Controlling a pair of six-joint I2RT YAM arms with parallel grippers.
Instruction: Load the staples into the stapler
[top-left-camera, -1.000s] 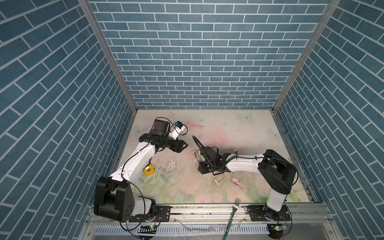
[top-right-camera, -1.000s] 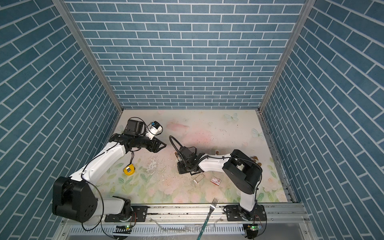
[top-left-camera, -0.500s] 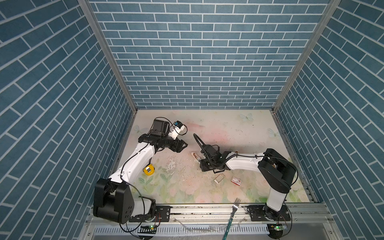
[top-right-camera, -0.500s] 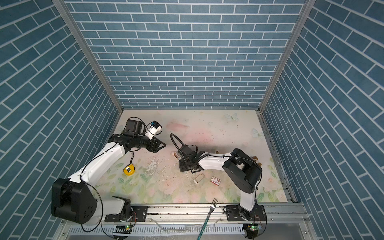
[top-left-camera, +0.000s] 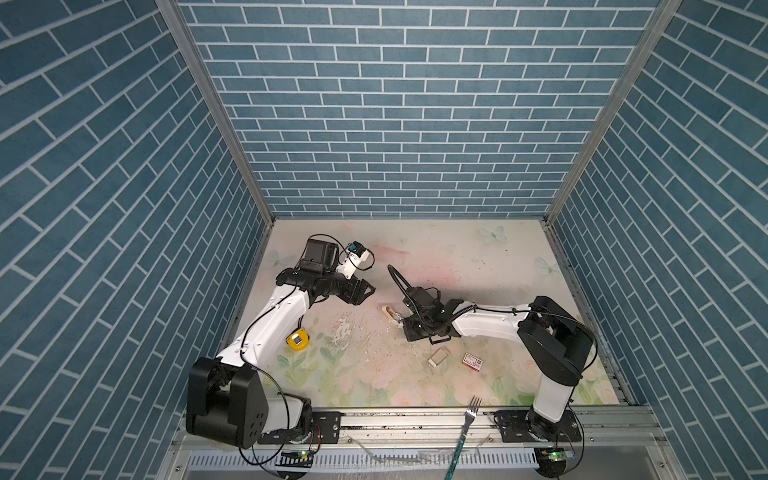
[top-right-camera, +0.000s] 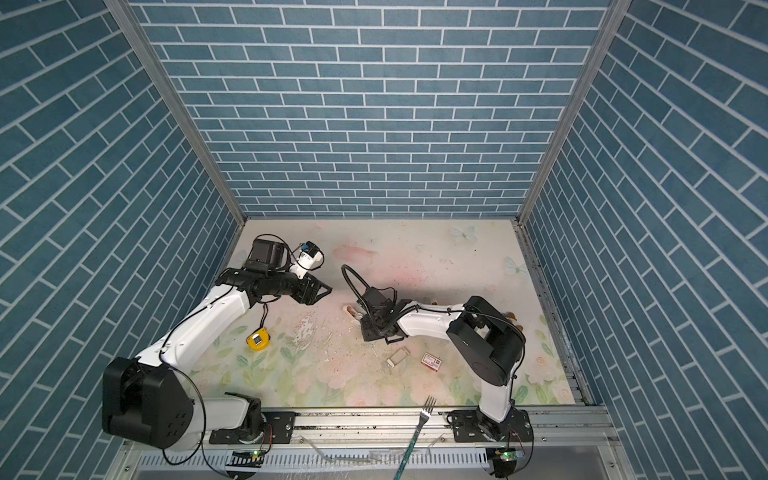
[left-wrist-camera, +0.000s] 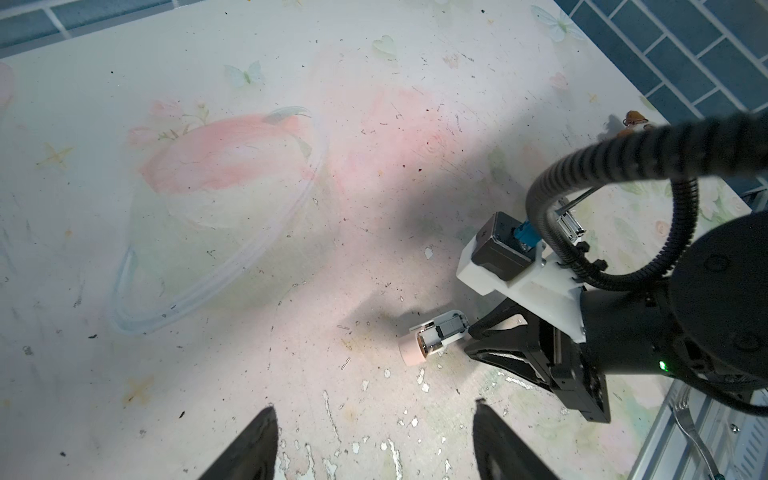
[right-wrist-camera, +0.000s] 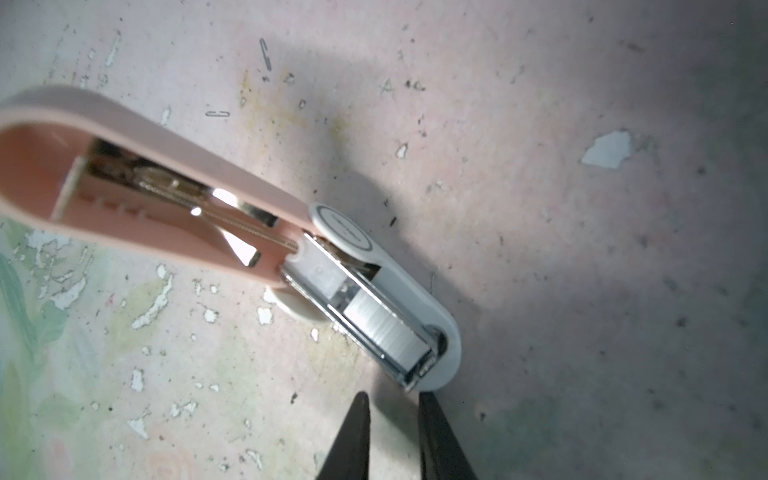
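Staples: short silvery block, finely ribbed, seated at the front end of the stapler, in its steel channel. Stapler: rounded white base, pink lid swung back, flat on the scuffed, flaking floral table. Right gripper: black tips narrowly parted, pinching nothing, just beside the stapler's front end. Left gripper: spread wide, empty, well apart. Nearby: pale tray, red-and-white box, yellow tape measure.

Staples lie in the stapler, tray left of box.
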